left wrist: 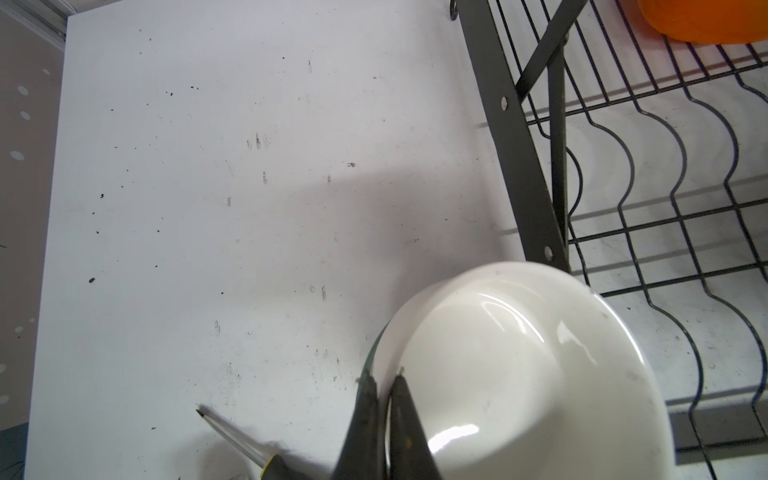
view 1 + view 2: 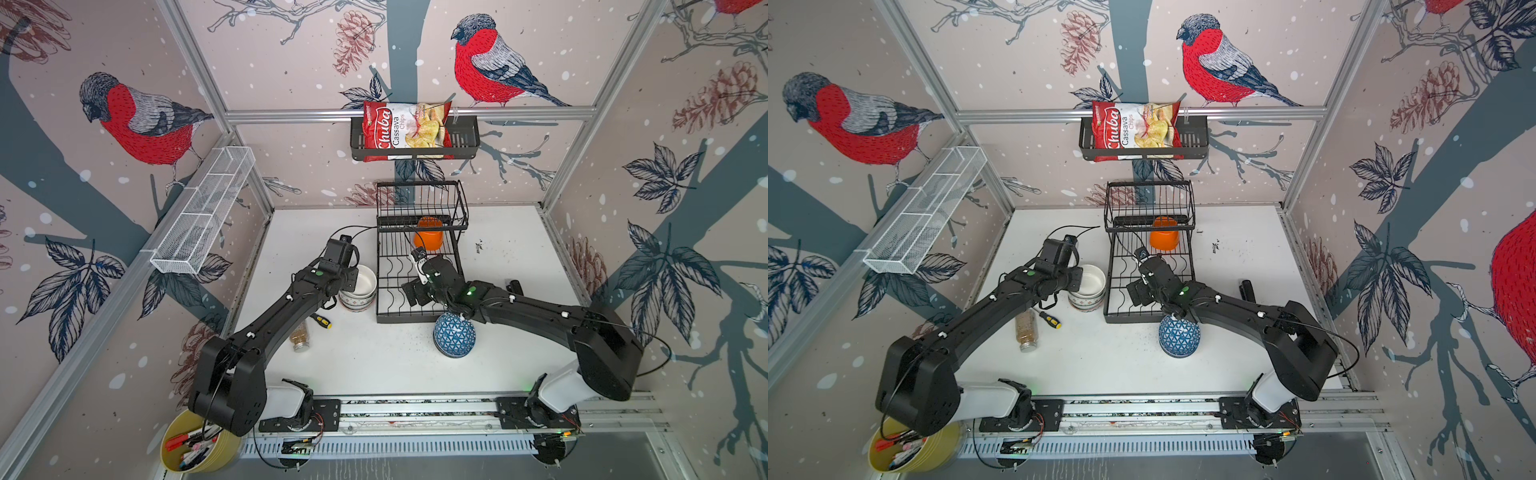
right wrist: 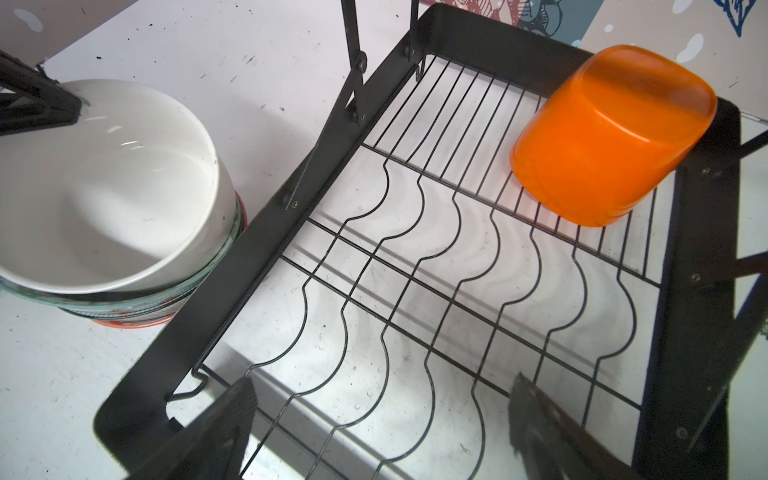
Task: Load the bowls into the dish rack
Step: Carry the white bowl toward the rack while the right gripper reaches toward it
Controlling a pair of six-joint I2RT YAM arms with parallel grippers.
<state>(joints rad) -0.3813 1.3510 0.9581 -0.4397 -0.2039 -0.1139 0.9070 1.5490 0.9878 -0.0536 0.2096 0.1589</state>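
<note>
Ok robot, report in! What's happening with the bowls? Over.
Left gripper shut on white bowl rim, atop stack. Right gripper open, empty, over dish rack, possibly blocking. Orange bowl racked; blue bowl on table.

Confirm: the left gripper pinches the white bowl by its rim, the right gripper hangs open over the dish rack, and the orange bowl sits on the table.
Wrong on the orange bowl: it lies inside the dish rack, on its wires, as the right wrist view shows. The left gripper does pinch the white bowl by its rim, and the right gripper hangs open over the rack.
</note>
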